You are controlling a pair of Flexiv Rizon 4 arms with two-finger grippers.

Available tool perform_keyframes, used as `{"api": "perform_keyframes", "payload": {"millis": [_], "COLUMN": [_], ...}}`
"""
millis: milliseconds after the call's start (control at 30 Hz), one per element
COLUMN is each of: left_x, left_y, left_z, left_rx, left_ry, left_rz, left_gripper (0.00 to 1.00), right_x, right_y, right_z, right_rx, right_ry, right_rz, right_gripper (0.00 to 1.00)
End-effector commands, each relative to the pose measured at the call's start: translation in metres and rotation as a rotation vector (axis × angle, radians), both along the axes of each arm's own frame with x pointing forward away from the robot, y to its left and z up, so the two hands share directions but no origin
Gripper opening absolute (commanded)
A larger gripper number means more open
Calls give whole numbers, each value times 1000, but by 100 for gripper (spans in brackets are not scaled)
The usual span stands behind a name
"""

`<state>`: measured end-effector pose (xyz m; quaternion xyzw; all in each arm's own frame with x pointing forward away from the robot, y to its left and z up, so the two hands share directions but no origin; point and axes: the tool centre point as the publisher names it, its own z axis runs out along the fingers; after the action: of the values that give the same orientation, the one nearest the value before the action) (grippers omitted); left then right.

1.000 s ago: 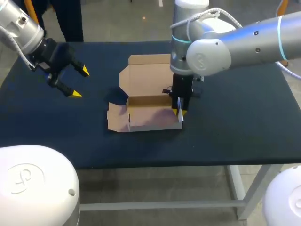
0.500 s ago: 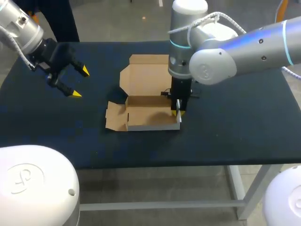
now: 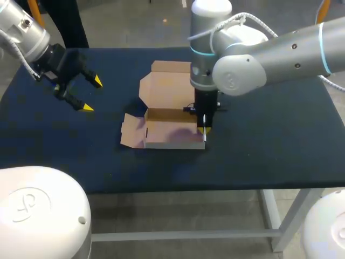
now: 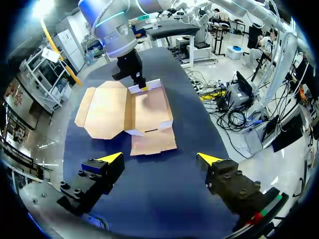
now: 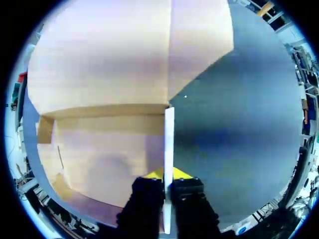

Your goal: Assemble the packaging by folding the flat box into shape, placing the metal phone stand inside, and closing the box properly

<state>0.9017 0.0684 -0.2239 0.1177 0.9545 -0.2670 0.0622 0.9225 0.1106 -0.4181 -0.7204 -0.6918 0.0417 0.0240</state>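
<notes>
Pinching box wall (image 5: 169, 144), right jaws.

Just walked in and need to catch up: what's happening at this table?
The right tool is shut on the right wall of the box, which stands upright there. The box is half folded: lid open, left flap flat on the table. The left tool hovers open off to the left, holding nothing. No phone stand is in view.
</notes>
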Motion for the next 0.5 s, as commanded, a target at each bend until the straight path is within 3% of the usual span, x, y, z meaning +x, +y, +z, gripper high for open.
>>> {"api": "perform_keyframes", "payload": {"millis": [33, 500], "left_x": [-1, -1], "left_y": [1, 1], "left_z": [1, 1], "left_rx": [4, 4], "left_ry": [2, 2], "left_rz": [0, 0], "left_gripper": [100, 100], "right_x": [6, 13], "right_y": [3, -11], "right_z": [0, -5], "right_rx": [-42, -173], "right_ry": [28, 73], "right_rz": [14, 29], "right_gripper": [0, 0]}}
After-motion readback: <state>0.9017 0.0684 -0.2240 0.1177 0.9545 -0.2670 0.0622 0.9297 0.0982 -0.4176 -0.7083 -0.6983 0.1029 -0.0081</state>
